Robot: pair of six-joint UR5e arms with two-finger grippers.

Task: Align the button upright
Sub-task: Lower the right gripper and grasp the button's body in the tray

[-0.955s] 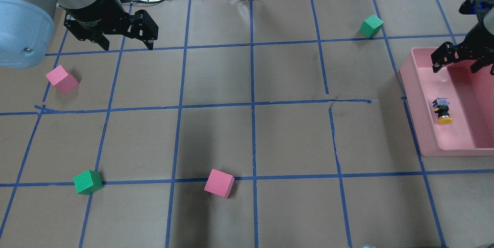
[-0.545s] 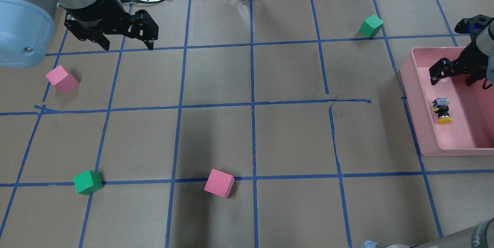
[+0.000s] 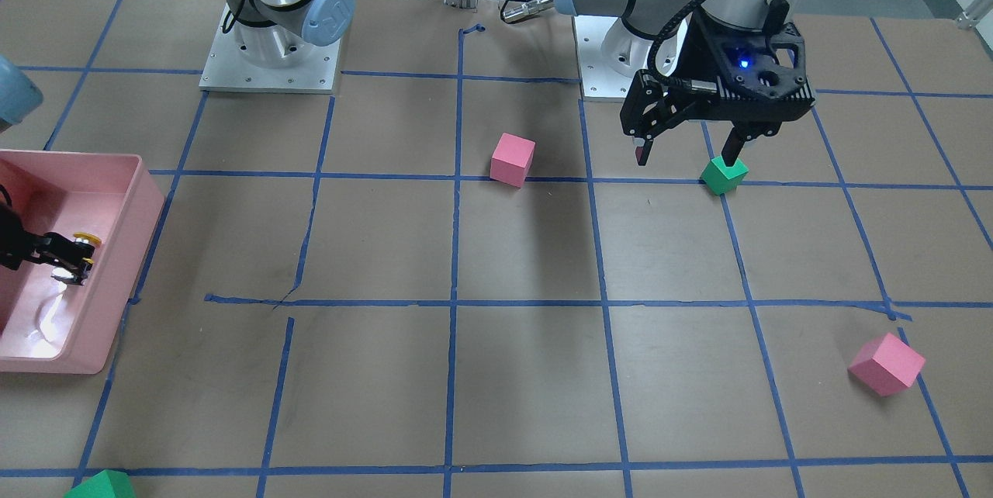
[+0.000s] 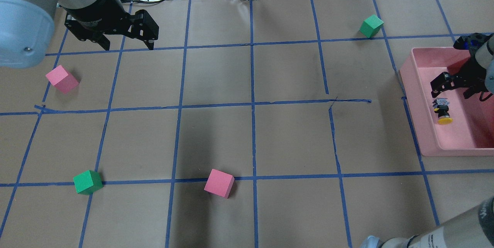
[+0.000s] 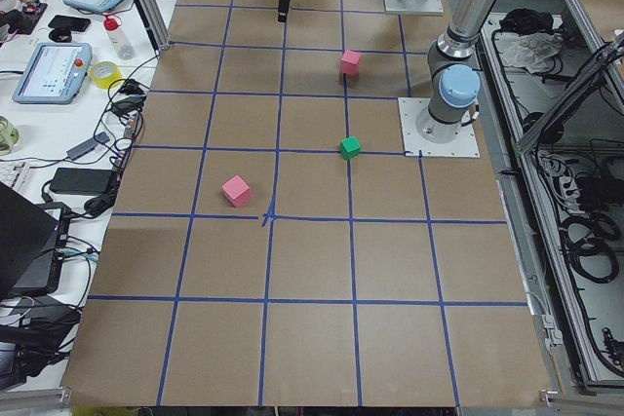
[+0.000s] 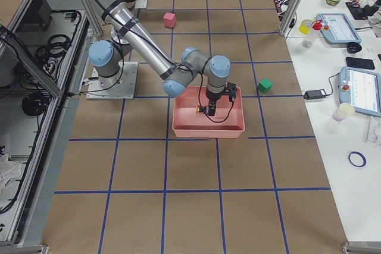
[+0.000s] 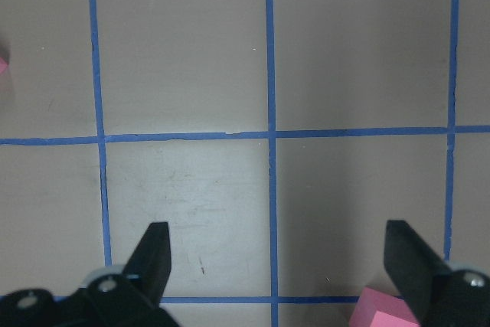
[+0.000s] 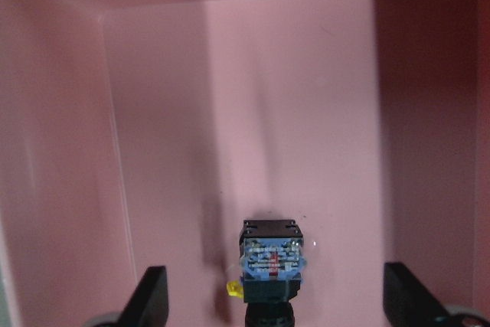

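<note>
Pink bin (image 4: 413, 105) holds the button (image 4: 442, 111) lying flat. The right gripper (image 4: 455, 92) hangs wide above it, seemingly mid-approach. Next: lower, straddle, close. The left gripper (image 4: 128, 45) is wide and idle.

Brown table (image 4: 285, 74) carries pink tray (image 4: 424, 124), two pink cubes (image 4: 219, 183), two green cubes (image 4: 87, 182)

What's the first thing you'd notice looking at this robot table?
The big pink tray at the table's edge on the robot's right jumps out, with a little yellow-capped button lying on its side inside and the right gripper open over it. Next come two pink cubes and two green cubes scattered over the brown, blue-taped table.
</note>
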